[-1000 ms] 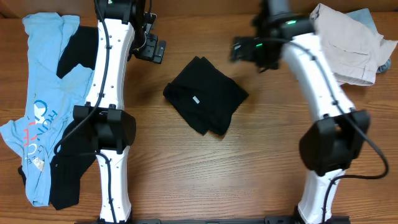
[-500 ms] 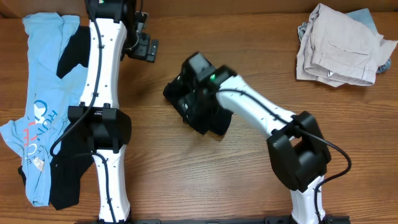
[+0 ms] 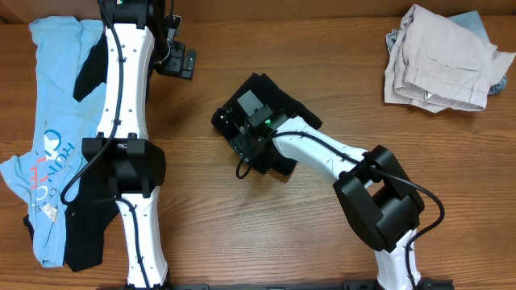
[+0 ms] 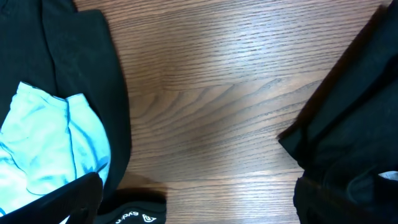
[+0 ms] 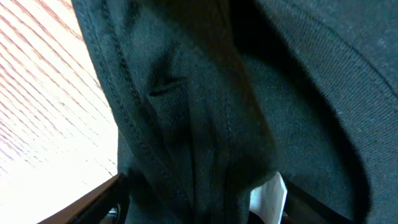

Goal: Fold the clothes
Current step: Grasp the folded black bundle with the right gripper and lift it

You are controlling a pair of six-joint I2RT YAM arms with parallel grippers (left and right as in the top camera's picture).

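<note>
The black T-shirt (image 3: 289,109) lies folded into a small bundle at the table's middle. My right gripper (image 3: 242,133) is down on its front-left part. In the right wrist view the black fabric (image 5: 217,93) fills most of the frame, and its white tag (image 5: 270,196) sits between my spread fingers (image 5: 205,208). The jaws are open around a ridge of cloth. My left gripper (image 3: 179,60) is open and empty at the back left, above bare wood (image 4: 193,208). The light-blue printed tee (image 3: 56,97) lies at the far left over a black garment (image 3: 85,234).
A beige and blue pile of clothes (image 3: 439,56) sits at the back right corner. In the left wrist view the blue tee (image 4: 43,143) and black cloth (image 4: 87,62) are at the left, and the black T-shirt (image 4: 354,106) is at the right.
My right arm has swung from the back right down onto the folded black T-shirt. My left gripper has drifted a little to the left and back.
</note>
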